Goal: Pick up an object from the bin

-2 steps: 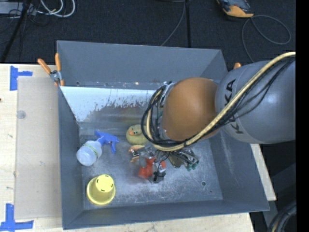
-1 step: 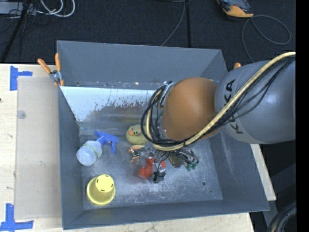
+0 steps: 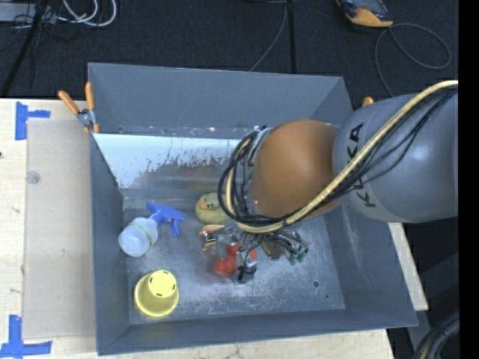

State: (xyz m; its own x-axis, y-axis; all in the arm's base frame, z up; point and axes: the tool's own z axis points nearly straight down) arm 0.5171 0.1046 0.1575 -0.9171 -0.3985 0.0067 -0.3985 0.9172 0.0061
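Cam view: jaws low over mid floor of grey bin (image 3: 187,103), under orange wrist cover (image 3: 296,167). Jaws wide or narrow: can't tell, hidden. Right at jaws: small red obj (image 3: 224,265); gripped or not, can't tell. Just beyond jaws, view-left: yellow rounded toy (image 3: 208,208). Farther view-left: spray bottle (image 3: 144,232) w/ blue trigger, lying flat. Nearer cam, view-left, well apart: yellow cup (image 3: 156,292).

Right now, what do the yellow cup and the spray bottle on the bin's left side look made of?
The yellow cup is likely moulded plastic: opaque, even colour, smooth with a soft sheen. The spray bottle is probably plastic too, with a pale, cloudy translucent body and a glossy blue trigger head. This is judged by look alone.
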